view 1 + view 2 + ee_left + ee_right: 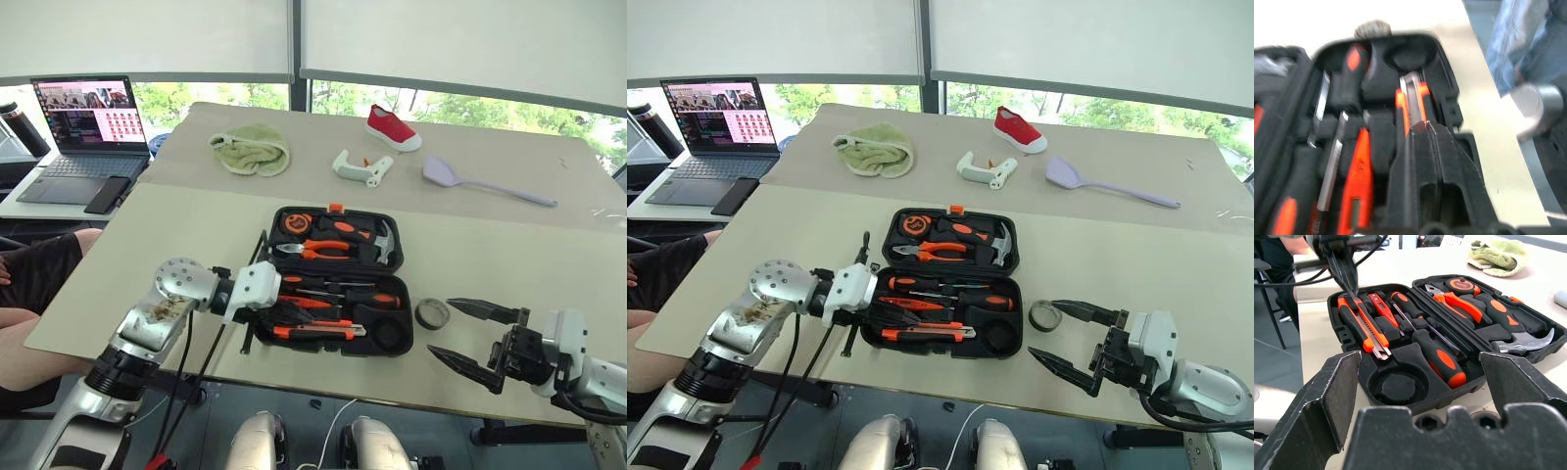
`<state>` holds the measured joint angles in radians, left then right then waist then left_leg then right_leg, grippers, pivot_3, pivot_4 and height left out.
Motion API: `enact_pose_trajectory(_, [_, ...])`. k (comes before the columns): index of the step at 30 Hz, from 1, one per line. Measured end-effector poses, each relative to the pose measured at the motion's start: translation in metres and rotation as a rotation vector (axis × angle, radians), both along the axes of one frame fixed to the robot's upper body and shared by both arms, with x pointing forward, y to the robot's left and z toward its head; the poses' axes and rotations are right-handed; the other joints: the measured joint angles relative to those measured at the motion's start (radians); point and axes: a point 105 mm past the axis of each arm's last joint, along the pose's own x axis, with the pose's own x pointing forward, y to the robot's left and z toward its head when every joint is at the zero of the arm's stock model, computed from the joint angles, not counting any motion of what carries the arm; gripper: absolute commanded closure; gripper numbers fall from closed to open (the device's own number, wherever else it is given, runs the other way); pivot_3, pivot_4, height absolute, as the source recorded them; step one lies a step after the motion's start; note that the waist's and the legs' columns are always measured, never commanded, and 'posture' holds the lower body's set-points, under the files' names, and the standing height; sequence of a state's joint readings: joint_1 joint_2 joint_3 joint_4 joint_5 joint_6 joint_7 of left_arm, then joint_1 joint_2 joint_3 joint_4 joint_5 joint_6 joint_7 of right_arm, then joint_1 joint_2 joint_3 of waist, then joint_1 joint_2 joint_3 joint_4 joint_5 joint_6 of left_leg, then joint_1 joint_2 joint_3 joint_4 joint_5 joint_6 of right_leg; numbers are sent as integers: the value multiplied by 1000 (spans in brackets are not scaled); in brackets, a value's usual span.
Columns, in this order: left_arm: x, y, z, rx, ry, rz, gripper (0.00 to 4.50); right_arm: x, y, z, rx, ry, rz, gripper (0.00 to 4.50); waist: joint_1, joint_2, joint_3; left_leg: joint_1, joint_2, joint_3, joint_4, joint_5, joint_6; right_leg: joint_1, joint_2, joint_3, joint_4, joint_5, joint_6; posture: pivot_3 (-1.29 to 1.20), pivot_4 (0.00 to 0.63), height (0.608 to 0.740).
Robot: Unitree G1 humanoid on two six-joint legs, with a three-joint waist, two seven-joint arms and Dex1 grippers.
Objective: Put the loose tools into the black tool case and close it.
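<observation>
The black tool case (338, 279) lies open near the front edge of the table (509, 259), with both screwdrivers (1437, 350), the small tester (1382, 308) and the utility knife (1362, 328) already in their slots. The tape roll (432, 313) sits loose on the table at the case's 3 o'clock, and the round well (1398, 384) in the near tray looks empty.

The left gripper (277, 313) has its fingers together over the knife's end, apparently gripping nothing. The right gripper (460, 335) stands wide apart just beside the roll.

The step in hand is likely collecting the roll: the right fingers should straddle its rim, lift it clear, then drop it flat into the well so the lid can shut.

The left gripper over the tray may obstruct that path. A spatula (485, 181), shoe (392, 127) and cloth lie well away at 12 o'clock, a laptop at 10 o'clock.
</observation>
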<state>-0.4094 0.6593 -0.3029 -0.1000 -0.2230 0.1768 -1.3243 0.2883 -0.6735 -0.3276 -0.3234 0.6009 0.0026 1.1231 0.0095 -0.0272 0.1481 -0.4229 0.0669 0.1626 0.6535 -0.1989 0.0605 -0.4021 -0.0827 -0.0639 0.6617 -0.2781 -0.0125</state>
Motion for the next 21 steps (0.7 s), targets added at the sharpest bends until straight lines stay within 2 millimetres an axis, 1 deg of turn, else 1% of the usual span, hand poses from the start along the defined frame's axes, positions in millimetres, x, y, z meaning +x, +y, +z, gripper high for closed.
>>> enact_pose_trajectory(6, [2, -3, -5, 14, -17, 10, 4468, -2, -1, -3, 2, 15, -9, 0, 3, 2, -1, 1, 0, 0, 1, 0, 1, 1, -1, 0, 0, 0, 0, 0, 150, 736])
enact_pose_trajectory(10, [7, -5, -17, 49, -7, 43, 4468, -4, 2, -3, 9, 10, -8, 0, 3, 4, -4, 3, 0, -1, 1, -1, 2, 5, -2, -1, -1, 0, 1, 0, 150, 736])
enact_pose_trajectory(13, [7, -6, -22, 78, -28, 34, 4468, -4, 3, -1, 8, 2, -6, 0, 2, 8, -8, 11, 0, -1, 0, -2, 2, 13, -3, -1, -3, -1, 1, 0, 150, 736])
enact_pose_trajectory(15, [8, -7, -23, 84, -39, 35, 4468, -3, 4, 0, 8, -3, -5, 0, 2, 9, -12, 16, 0, -1, -3, -6, -3, 16, -8, 0, -5, -2, 3, 0, 150, 736])
enact_pose_trajectory(21, [9, -9, -21, 35, -31, 55, 4468, -1, 4, 2, 9, -15, -5, 0, 4, 11, -13, 16, -1, -1, -3, -6, -3, 15, -10, 0, -6, -2, 4, 0, 150, 736])
